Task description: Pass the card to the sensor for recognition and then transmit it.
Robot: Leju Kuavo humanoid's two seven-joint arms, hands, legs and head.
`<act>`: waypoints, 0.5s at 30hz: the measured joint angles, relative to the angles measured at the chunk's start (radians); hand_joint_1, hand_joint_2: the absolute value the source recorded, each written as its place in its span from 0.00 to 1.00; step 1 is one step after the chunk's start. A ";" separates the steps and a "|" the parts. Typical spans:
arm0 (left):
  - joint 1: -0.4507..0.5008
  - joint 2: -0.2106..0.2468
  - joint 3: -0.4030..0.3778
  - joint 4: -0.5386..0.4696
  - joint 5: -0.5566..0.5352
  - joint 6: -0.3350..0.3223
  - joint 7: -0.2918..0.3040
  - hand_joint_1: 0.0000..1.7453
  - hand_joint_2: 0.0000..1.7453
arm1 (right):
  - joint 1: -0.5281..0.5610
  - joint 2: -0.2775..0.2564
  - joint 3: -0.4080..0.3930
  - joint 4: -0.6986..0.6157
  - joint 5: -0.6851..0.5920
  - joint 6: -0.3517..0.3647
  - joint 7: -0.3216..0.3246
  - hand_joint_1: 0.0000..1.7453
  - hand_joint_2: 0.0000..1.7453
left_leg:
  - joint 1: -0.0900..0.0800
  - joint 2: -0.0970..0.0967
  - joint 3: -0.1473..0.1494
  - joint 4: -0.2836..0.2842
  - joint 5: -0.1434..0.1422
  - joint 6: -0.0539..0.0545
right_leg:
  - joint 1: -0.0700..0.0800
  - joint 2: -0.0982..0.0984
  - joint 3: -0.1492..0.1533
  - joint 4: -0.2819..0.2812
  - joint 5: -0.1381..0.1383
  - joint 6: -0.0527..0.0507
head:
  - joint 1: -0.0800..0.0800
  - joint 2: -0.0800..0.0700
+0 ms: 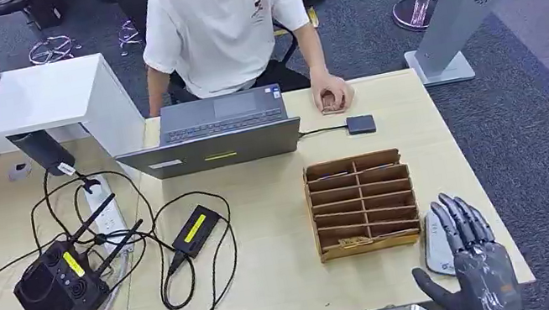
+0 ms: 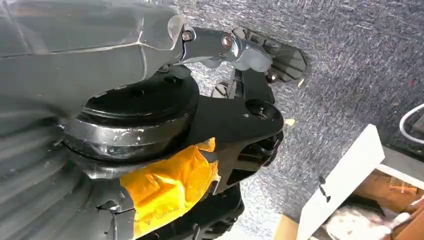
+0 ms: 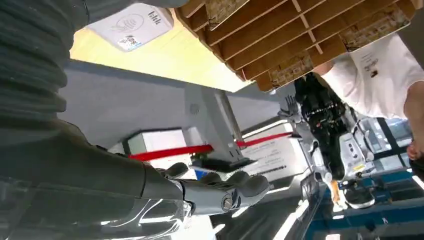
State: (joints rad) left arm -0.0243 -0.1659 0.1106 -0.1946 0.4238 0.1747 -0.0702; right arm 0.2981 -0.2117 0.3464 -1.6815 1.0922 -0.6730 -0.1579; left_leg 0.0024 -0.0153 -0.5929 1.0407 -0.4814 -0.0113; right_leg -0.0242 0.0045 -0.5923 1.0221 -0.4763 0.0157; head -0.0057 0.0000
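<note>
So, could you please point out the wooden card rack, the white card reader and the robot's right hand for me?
wooden card rack [image 1: 361, 203]: head view, on a middle divider.
white card reader [image 1: 437, 246]: head view, on its bare face left of the fingers.
right hand [image 1: 477, 260]: head view, on the back of the hand.

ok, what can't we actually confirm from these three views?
- Card: in the head view the right hand covers part of it; contact cannot be told.
- Card print: in the right wrist view it is too small to read.
- Wooden organizer: slot contents are too small in the head view.
- Left hand: in the left wrist view the wrist housing hides most of it; the fingers' pose is unclear.
- Person: cut off by the head view's top edge.
</note>
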 joint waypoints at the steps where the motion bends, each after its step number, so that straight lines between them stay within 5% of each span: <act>1: 0.000 0.000 -0.002 0.000 -0.002 0.000 0.002 0.00 1.00 | -0.011 0.000 0.013 0.016 0.017 -0.010 0.013 0.00 1.00 | 0.000 0.000 0.000 0.000 0.000 0.000 | 0.000 0.000 0.000 0.000 0.000 0.000 | 0.000 0.000; 15: -0.001 0.002 -0.023 0.000 -0.019 -0.002 0.017 0.00 1.00 | -0.112 0.019 0.098 0.164 0.032 -0.014 0.024 0.00 1.00 | 0.000 0.000 0.000 0.000 0.000 0.000 | 0.000 0.000 0.000 0.000 0.000 0.000 | 0.000 0.000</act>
State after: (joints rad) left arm -0.0252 -0.1637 0.0873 -0.1946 0.4047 0.1724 -0.0534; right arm 0.1857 -0.1923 0.4441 -1.5171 1.1238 -0.6870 -0.1335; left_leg 0.0023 -0.0153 -0.5928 1.0407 -0.4814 -0.0113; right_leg -0.0242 0.0047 -0.5923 1.0221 -0.4763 0.0157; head -0.0057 0.0000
